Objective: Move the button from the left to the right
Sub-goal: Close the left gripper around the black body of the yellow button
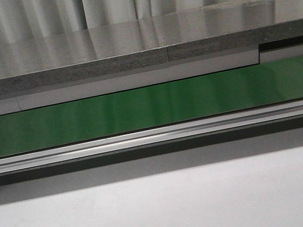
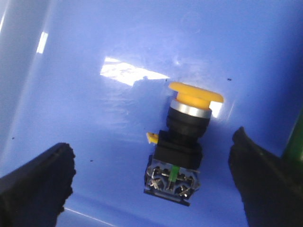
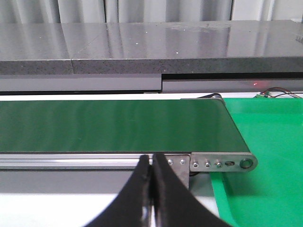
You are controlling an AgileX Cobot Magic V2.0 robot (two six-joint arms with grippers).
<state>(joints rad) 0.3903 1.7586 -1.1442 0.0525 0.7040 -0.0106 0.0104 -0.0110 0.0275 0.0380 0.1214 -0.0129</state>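
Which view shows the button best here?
The left wrist view: the button lies on a blue surface between the open left tool fingers. Front and right wrist views show only the green conveyor belt, no button.

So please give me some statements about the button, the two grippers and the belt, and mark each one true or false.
1. The button lies on its side on a blue surface. True.
2. The left gripper is shut on the button. False: its fingers stand open on either side, not touching it.
3. The right gripper is shut and holds nothing. True.
4. The button head is red. False: it is yellow.
5. The button rides on the green belt. False: the belt shows nothing on it.
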